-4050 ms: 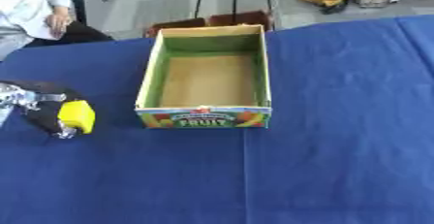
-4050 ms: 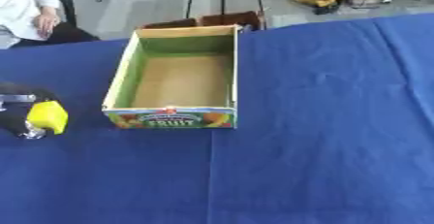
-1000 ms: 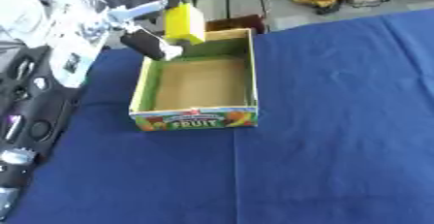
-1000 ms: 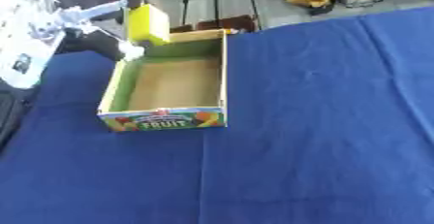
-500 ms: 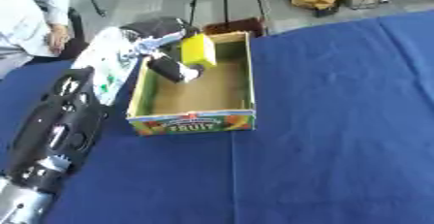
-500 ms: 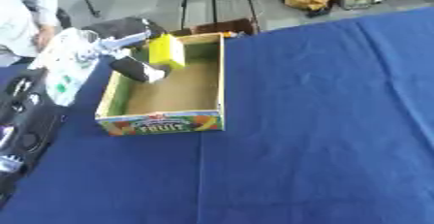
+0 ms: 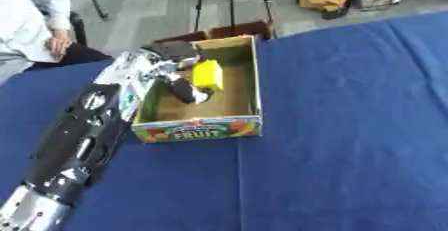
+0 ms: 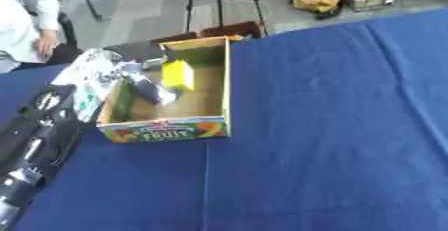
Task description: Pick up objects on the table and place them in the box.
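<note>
A cardboard fruit box [image 7: 198, 129] with green inner walls stands on the blue table, left of centre. My left arm reaches in from the lower left, and my left hand [image 7: 179, 86] is over the box's left wall, inside the box. A yellow block [image 7: 207, 75] is low inside the box, between the hand's fingers and thumb, which are curled on it. Whether the block touches the box floor I cannot tell. My right hand shows in no view.
The blue cloth [image 7: 350, 125] covers the whole table to the right and front of the box. A dark brown box [image 8: 210, 30] sits on the floor just past the table's far edge. A person in white [image 7: 35, 20] sits at the far left.
My left hand has carried the yellow block from above the box's far left corner down into the box. The camera has shifted as well.
</note>
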### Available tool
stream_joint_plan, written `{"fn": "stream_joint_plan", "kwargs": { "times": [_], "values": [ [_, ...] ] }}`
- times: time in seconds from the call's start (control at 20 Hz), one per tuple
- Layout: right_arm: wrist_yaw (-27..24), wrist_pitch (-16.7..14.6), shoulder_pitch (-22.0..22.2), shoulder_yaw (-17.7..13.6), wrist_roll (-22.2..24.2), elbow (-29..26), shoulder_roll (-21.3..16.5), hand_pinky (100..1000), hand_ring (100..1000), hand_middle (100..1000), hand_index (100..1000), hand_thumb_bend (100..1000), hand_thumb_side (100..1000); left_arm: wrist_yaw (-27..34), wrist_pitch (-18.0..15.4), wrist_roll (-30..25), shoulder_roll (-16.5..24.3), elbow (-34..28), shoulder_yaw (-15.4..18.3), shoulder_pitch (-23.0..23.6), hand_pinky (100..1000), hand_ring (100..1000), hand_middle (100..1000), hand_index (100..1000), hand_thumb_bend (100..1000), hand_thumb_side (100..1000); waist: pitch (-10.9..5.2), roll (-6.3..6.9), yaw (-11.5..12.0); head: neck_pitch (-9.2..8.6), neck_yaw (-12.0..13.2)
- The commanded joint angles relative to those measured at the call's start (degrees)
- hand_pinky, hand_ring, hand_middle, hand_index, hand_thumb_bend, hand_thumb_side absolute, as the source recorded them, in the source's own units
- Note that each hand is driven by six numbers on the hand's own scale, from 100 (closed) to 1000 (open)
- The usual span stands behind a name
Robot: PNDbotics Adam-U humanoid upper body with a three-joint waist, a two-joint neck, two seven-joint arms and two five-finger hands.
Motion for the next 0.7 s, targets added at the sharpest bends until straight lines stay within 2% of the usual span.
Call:
{"fn": "stream_joint_plan", "kwargs": {
  "times": [0.05, 0.1, 0.2, 0.3, 0.4, 0.55, 0.7],
  "values": [
    [-0.6, 0.0, -0.7, -0.1, 0.1, -1.0, -0.6, 727, 725, 580, 789, 100, 945, -3.0, -0.4, -1.6, 0.7, -0.3, 0.0, -1.6, 790, 956, 917, 1000, 100, 505, -0.92, 0.45, -0.1, -0.62, 0.2],
    [-0.6, 0.1, -0.6, -0.1, 0.1, -1.0, -0.6, 727, 725, 580, 790, 100, 944, -3.7, -0.7, -2.3, 0.6, -0.4, 0.0, -1.6, 823, 979, 947, 1000, 100, 521, -0.92, 0.45, -0.1, -0.59, 0.1],
    [-0.6, 0.1, -0.6, -0.1, 0.1, -1.0, -0.6, 727, 725, 580, 788, 100, 946, -4.6, -1.1, -2.8, 0.6, -0.7, 0.2, -1.7, 889, 1000, 1000, 1000, 223, 590, -0.91, 0.45, -0.1, -0.48, 0.1],
    [-0.6, 0.1, -0.6, -0.1, 0.2, -1.0, -0.6, 728, 725, 580, 789, 100, 947, -5.4, -1.4, -2.9, 0.6, -1.2, 0.3, -1.7, 917, 1000, 1000, 1000, 338, 642, -0.88, 0.43, 0.0, -0.22, -0.1],
    [-0.6, 0.1, -0.6, -0.2, 0.2, -1.0, -0.6, 728, 725, 580, 789, 100, 949, -6.6, -1.4, -2.7, 0.6, -1.8, 0.3, -1.7, 932, 1000, 1000, 1000, 396, 669, -0.84, 0.37, 0.0, 0.04, -0.3],
    [-0.7, 0.2, -0.6, -0.2, 0.1, -1.0, -0.6, 729, 726, 579, 789, 100, 949, -8.0, -1.6, -2.4, 0.6, -2.9, 0.4, -1.7, 934, 1000, 1000, 1000, 457, 696, -0.74, 0.27, 0.0, 0.24, -0.4],
    [-0.8, 0.2, -0.6, -0.2, 0.1, -1.0, -0.6, 729, 727, 579, 789, 100, 951, -8.5, -1.7, -2.2, 0.6, -3.9, 0.6, -1.8, 938, 1000, 1000, 1000, 466, 708, -0.66, 0.11, 0.1, 0.44, -0.4]
  ]
}}
